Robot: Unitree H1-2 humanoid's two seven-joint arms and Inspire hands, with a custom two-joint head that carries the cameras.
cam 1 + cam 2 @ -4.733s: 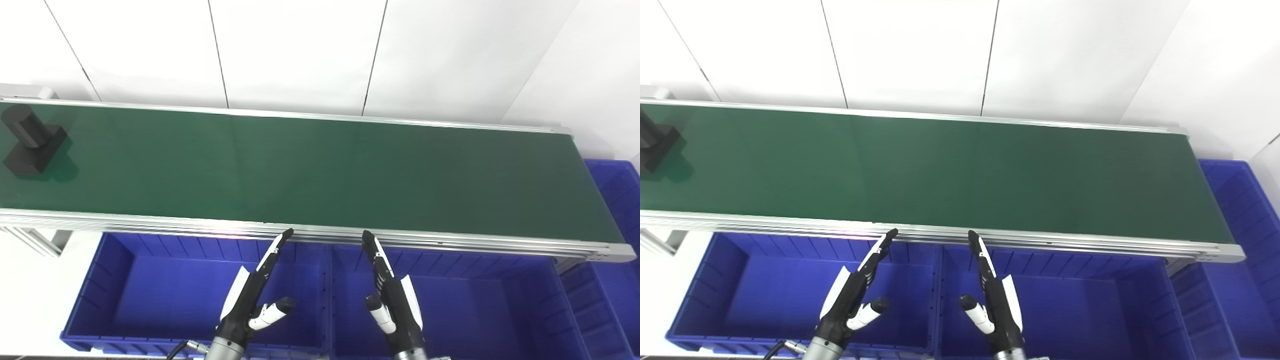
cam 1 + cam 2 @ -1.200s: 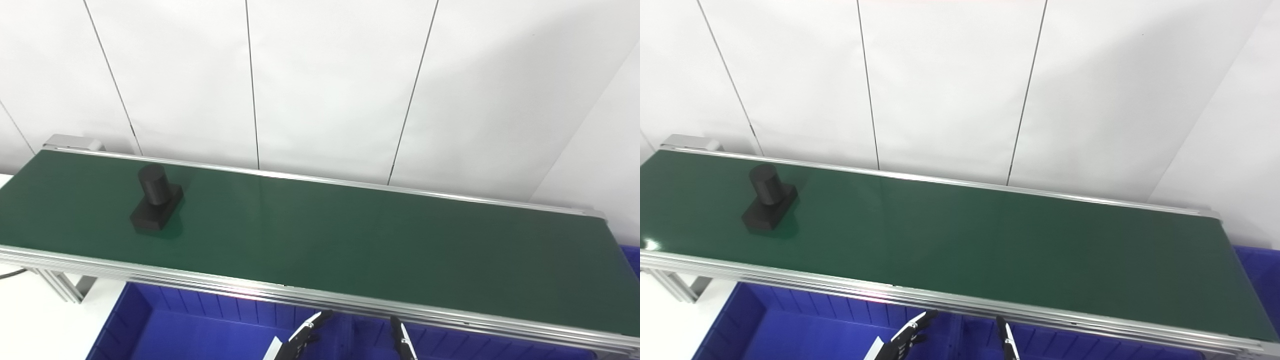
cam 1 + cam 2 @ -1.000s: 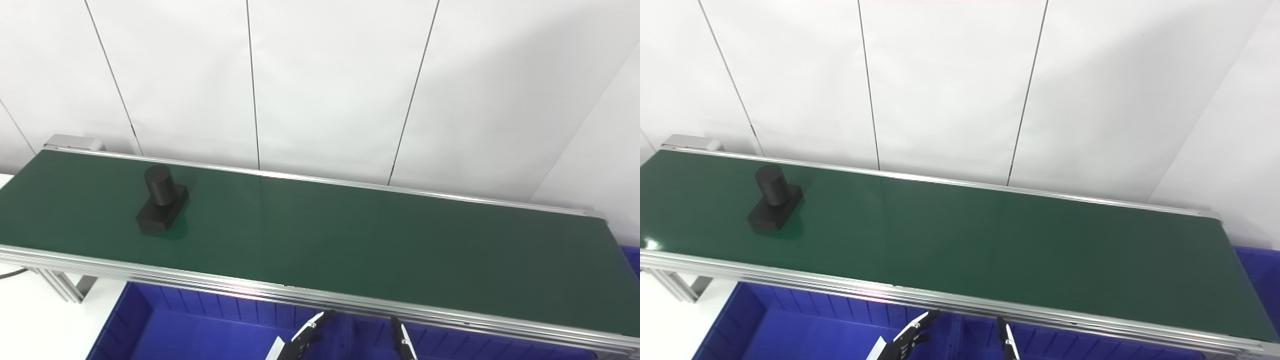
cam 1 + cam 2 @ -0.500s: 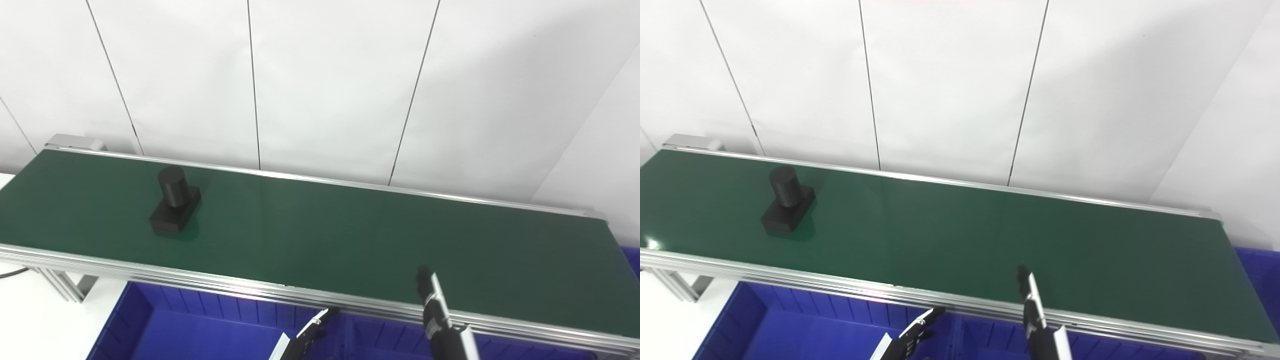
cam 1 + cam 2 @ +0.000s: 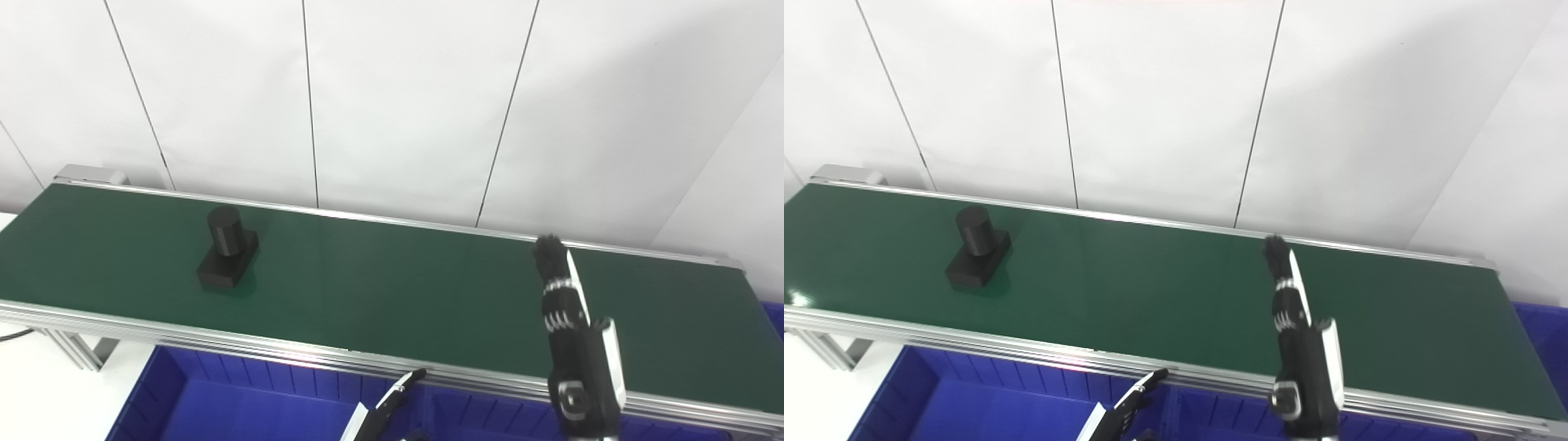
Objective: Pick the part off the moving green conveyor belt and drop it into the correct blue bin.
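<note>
One black part [image 5: 226, 257] sits on the green conveyor belt [image 5: 380, 294] at about nine o'clock, untouched. The left hand [image 5: 383, 416] pokes up at six o'clock over a blue bin [image 5: 245, 410]; its grip I cannot tell. At four o'clock the right hand [image 5: 572, 331] stretches over the belt, fingers straight, holding nothing.

Belt [image 5: 380, 288] btwn part [image 5: 226, 256] & right hand [image 5: 572, 331] is bare, lots of room. Wall [image 5: 404, 104] close behind belt blocks the back.
</note>
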